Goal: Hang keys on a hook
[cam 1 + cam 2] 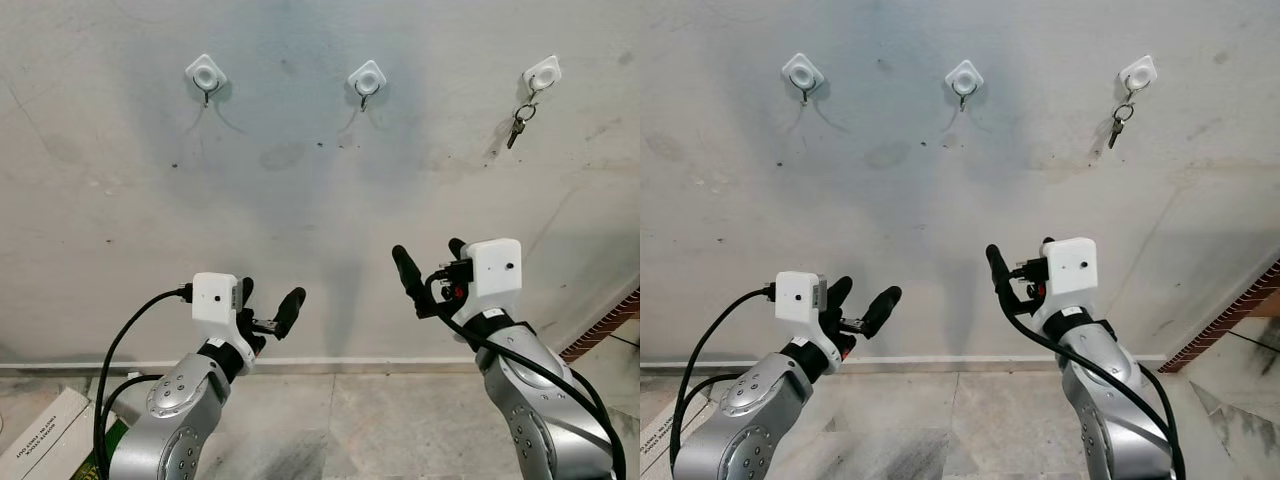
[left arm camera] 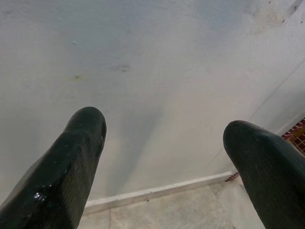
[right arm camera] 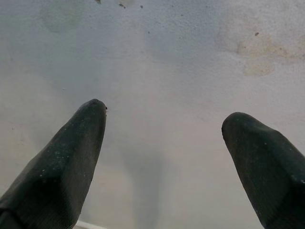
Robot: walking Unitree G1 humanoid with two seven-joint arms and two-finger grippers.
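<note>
The keys (image 1: 517, 123) hang on the upper right hook (image 1: 541, 75); task looks done. Left pincer (image 1: 270, 306) and right pincer (image 1: 431, 262) are both open, empty.

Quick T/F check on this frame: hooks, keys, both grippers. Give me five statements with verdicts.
1. Three hooks are on the wall. True.
2. The keys hang from the middle hook. False: they hang from the right hook; the middle hook and the left hook are bare.
3. The right gripper holds the keys. False: it is open and empty, below the hooks.
4. The left gripper is open. True.
5. Both grippers touch the wall. False: both sit short of it.
</note>
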